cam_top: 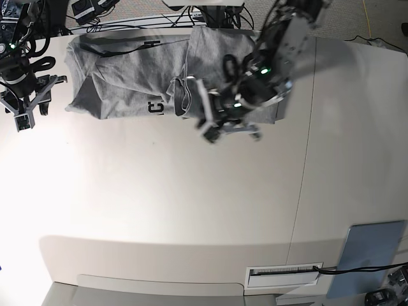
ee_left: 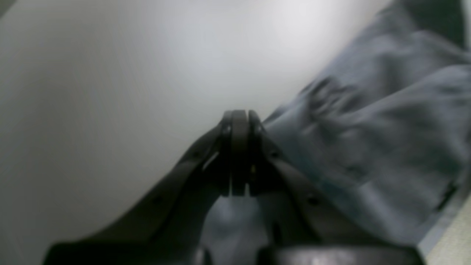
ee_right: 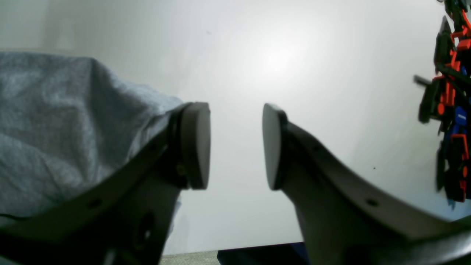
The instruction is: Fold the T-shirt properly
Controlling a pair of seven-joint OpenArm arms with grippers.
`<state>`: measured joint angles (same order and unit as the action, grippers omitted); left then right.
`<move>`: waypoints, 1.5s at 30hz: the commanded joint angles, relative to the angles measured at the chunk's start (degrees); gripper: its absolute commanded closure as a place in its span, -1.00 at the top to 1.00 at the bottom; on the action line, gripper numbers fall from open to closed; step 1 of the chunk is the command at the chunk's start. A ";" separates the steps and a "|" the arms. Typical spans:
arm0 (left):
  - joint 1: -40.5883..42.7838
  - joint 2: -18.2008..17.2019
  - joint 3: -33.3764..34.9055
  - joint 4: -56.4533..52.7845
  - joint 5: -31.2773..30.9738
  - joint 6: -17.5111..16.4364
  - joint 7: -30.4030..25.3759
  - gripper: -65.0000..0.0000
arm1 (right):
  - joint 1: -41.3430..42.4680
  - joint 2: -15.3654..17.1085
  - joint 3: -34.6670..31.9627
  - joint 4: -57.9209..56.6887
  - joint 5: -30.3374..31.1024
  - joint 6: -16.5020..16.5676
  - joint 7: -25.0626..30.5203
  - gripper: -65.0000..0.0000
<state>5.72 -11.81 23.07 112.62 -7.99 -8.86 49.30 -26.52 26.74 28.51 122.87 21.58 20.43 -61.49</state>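
T-shirt [cam_top: 134, 76] lies crumpled on white table [cam_top: 191, 197].

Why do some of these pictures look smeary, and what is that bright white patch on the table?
Left wrist view: the T-shirt and the shut left gripper are soft and blurred. Right wrist view: sharper, with a glare spot on the table above the open right gripper. Base view: evenly lit, though the table's left edge washes out white.
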 commanded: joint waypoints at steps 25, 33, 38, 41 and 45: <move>2.34 8.83 0.07 -15.47 1.81 -5.57 -14.38 -1.00 | 0.13 0.57 0.63 0.76 3.43 1.22 -1.95 -0.28; -0.02 10.80 0.00 -13.46 1.55 -3.63 -14.19 -1.00 | -0.48 0.57 0.66 0.52 3.48 1.25 -4.85 -0.28; 0.00 10.19 -1.40 -5.27 1.57 -4.31 -9.25 -0.35 | -0.44 0.59 3.87 -4.66 11.89 3.98 -7.41 -0.28; 0.04 9.70 -4.46 -1.14 1.38 -4.31 -6.32 0.14 | -0.42 0.59 9.38 -10.14 22.29 6.47 -9.75 -0.28; 0.07 9.70 -10.40 1.31 -5.07 -5.77 -2.93 0.16 | -0.13 0.59 14.27 -18.01 33.51 11.17 -12.90 -0.28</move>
<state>6.35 -2.48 12.38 112.77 -12.40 -14.17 47.46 -26.63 26.35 42.22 104.03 54.54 31.53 -74.91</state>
